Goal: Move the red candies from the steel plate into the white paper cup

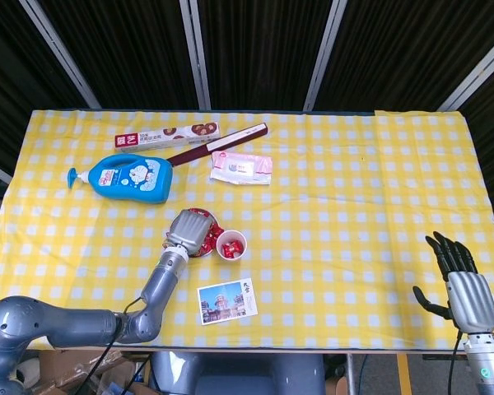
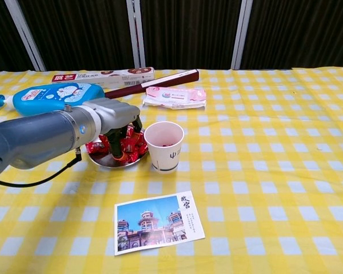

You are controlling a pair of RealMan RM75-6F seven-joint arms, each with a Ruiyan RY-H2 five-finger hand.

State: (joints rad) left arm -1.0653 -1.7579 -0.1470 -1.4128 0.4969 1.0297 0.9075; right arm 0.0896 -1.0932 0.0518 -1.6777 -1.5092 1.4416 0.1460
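The left hand (image 2: 119, 123) reaches down into the steel plate (image 2: 106, 161), its fingers (image 2: 116, 149) curled among the red candies (image 2: 134, 145); whether they grasp one cannot be told. The white paper cup (image 2: 164, 145) stands just beside the plate on the worktop (image 2: 263, 171), with some candy inside. The right hand (image 1: 463, 284) hovers well apart at the worktop's edge, fingers spread and released. A postcard (image 2: 158, 222) lies near the cup.

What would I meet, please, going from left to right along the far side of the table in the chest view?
Blue lotion bottle → long flat box → dark red case → pink wipes pack.
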